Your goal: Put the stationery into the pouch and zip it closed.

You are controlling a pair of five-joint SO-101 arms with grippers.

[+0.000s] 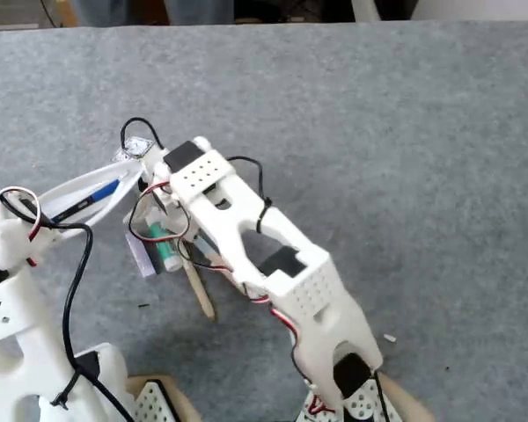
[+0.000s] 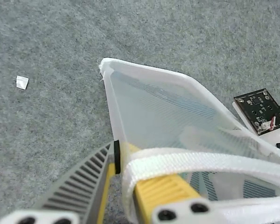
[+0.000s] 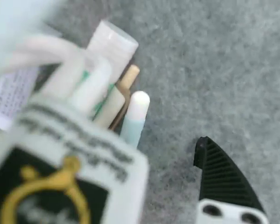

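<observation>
So my left claw (image 2: pixel 123 163) is pinched tight on the rim of the pouch (image 1: pixel 92 195), yellow pad on one side, grey ribbed finger on the other. That wrist cam looks straight into the white mesh with the mouth gaping open. It also catches a little circuit board (image 2: pixel 260 108) just past the pouch and a paper scrap (image 2: pixel 22 82) well away from it on the grey carpet (image 1: pixel 378 132).

The overhead cam adds something blue (image 1: pixel 103 191) showing through the mesh. It also shows the loose stuff just beside the pouch, outside it: a green-and-white glue stick (image 1: pixel 165 249), a wooden stick (image 1: pixel 199 292) and a pale labelled block (image 1: pixel 141 255).

My right claw (image 3: pixel 163 144) hangs over that pile, near the pouch. It's spread wide, the black finger (image 3: pixel 219 177) well apart from the other one, gripping nothing. That wrist cam also picks up a white-and-pale-blue pen (image 3: pixel 134 114) next to the glue stick, which my own arm hides from overhead.
</observation>
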